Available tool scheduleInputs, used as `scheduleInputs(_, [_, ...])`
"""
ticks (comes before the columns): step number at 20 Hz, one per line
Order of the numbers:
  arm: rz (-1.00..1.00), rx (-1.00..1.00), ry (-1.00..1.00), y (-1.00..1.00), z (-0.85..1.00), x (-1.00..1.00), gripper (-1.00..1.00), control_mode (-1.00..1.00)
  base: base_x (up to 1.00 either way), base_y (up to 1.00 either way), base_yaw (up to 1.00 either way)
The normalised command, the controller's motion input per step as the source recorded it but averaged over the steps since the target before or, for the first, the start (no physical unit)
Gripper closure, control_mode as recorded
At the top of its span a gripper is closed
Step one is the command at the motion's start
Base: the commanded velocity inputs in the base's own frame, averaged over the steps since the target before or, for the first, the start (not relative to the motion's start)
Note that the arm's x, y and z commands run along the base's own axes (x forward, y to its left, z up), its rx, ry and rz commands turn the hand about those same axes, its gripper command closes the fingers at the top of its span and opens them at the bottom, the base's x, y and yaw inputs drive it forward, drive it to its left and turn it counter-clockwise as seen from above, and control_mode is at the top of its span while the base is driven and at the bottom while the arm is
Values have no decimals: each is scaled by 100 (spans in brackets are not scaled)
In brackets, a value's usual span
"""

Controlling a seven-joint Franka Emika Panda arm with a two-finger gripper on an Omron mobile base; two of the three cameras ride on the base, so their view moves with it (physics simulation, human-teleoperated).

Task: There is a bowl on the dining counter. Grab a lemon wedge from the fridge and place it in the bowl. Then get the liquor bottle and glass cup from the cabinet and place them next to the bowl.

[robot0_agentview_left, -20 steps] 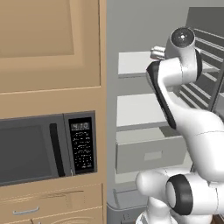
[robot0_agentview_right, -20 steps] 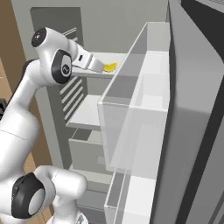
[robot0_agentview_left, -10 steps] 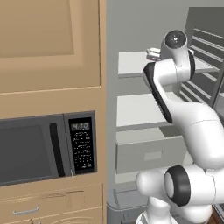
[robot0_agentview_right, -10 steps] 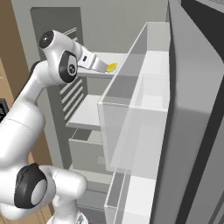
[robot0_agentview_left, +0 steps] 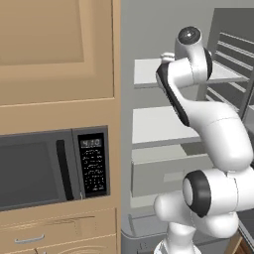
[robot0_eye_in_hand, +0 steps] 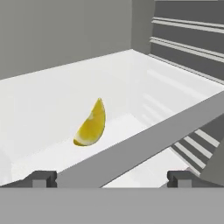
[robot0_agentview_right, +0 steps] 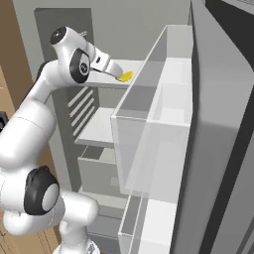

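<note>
Reaching farther into the open fridge (robot0_agentview_right: pixel 208 149) than a second ago, the gripper (robot0_eye_in_hand: pixel 111 178), its jaws spread wide and empty, now has the lemon wedge (robot0_eye_in_hand: pixel 91 124) lying just ahead on the top shelf (robot0_eye_in_hand: pixel 39 109), ready for a grasp.

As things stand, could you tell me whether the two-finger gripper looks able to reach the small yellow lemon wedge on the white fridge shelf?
Probably yes: the gripper is open and aimed at the lemon wedge, which lies alone on the shelf, nothing between them.
</note>
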Motion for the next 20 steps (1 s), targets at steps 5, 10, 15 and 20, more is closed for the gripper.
scheduleInputs(5, [0,0,-3,0,-3,0,-100,-100,0,0,0])
scheduleInputs(10, [0,0,-4,0,-8,1,-100,-100,0,0,0])
scheduleInputs(15, [0,0,-3,0,-8,3,-100,-100,0,0,0])
scheduleInputs(20, [0,1,0,0,-6,10,-100,-100,0,0,0])
